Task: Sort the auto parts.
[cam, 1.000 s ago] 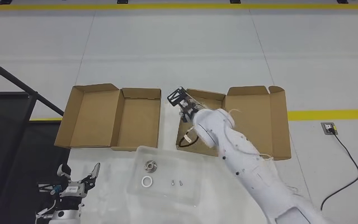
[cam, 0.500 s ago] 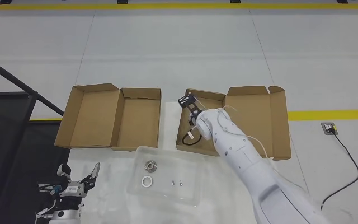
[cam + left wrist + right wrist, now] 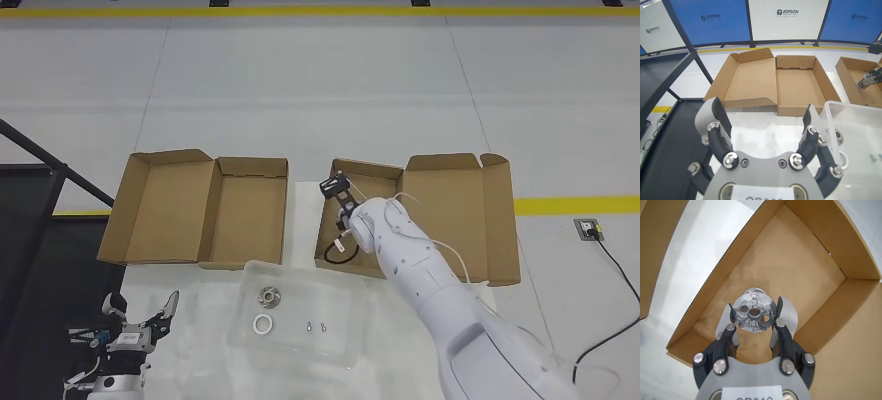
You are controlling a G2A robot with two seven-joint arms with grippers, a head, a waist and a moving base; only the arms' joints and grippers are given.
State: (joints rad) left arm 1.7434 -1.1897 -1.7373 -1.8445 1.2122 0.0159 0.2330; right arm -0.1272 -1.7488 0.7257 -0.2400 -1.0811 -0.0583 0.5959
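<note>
At the near left corner of the worktop the left gripper (image 3: 762, 111) hangs with its ribbed fingers spread wide and nothing between them, facing the parts, probably parked so it can take the next pick. Beyond it, towards the far edge, lies a brown cardboard box (image 3: 250, 215) with its lid folded out flat. Its tray is bare, and it is likely left open so parts can be dropped straight in. Along the near edge at the middle sits a clear plastic bin (image 3: 320, 295) that serves as the unsorted stock. It holds a small flanged metal bushing (image 3: 268, 296), a white ring (image 3: 263, 324) and two little bolts (image 3: 317, 325), all lying apart. Right of the bin, a second open brown cardboard box (image 3: 375, 180) receives the right gripper (image 3: 755, 307). That gripper pinches a round grey cast-metal hub (image 3: 753, 315) by opposite sides of its rim, flat face towards the wrist. The hub is held over the box floor near the left wall, which suits setting it down gently rather than dropping it. I cannot tell whether it touches the floor.
</note>
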